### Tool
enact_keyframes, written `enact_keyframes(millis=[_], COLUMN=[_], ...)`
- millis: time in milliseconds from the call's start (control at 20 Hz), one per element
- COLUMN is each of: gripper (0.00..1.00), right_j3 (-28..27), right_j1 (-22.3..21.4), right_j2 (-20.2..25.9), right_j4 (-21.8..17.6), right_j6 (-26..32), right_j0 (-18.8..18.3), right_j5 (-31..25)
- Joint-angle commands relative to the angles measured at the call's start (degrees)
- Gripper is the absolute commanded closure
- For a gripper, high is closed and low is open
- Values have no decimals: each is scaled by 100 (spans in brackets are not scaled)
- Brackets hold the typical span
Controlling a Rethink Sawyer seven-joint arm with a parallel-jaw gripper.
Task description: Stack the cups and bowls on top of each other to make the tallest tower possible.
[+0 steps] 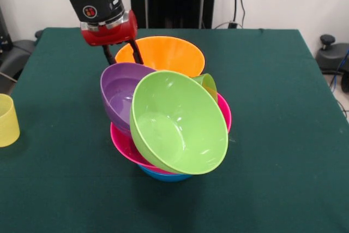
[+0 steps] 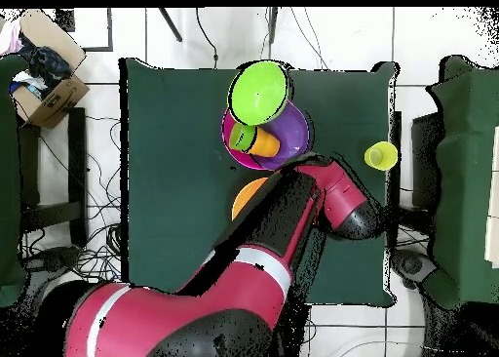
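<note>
Tool [image 1: 122, 53]: two dark fingers drop from the red and black wrist, tips behind the rim of the glossy purple plastic bowl [image 1: 121, 94] and in front of the glossy orange plastic bowl [image 1: 163, 54]. Tips hidden, so can't tell how far apart they are or whether they grip anything. Overhead doesn't help: the red and black arm [image 2: 292, 226] covers the tool and most of the orange bowl, leaving only a sliver at its left edge.

Tower sits mid-tabletop on the dark green cloth tabletop [image 1: 283, 107]. Bottom up: a blue plastic bowl [image 1: 163, 176], only a thin arc of it showing at the base; a glossy pink plastic bowl [image 1: 122, 144] on it, mostly covered; the purple bowl tilted in the pink one on the picture's left; a glossy lime green plastic bowl [image 1: 177, 124] tipped steeply toward the front camera, leaning on the pink rim and touching the purple bowl.

Behind the lime bowl in front view, just a rim of a small green plastic tumbler [image 1: 208, 84]. Overhead shows a small orange plastic tumbler [image 2: 265, 139] lying beside it inside the pile; it can't be made out in the front view.

Pale yellow plastic tumbler [image 1: 7, 119] stands apart at the front view's left edge, cut off by the frame.

Round emblem on the wrist housing, too small to read. No other legible writing.
</note>
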State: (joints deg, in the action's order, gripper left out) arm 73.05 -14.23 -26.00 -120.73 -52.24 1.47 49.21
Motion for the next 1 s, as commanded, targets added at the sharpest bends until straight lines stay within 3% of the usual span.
enact_keyframes(millis=[50, 400, 1000], gripper=[0, 0, 0], right_j3=[89, 47, 476], right_j1=[107, 134, -81], right_j2=[1295, 1426, 731], right_j4=[-118, -73, -699], right_j6=[2077, 2122, 1390], right_j0=[-172, -229, 180], right_j5=[-214, -370, -163])
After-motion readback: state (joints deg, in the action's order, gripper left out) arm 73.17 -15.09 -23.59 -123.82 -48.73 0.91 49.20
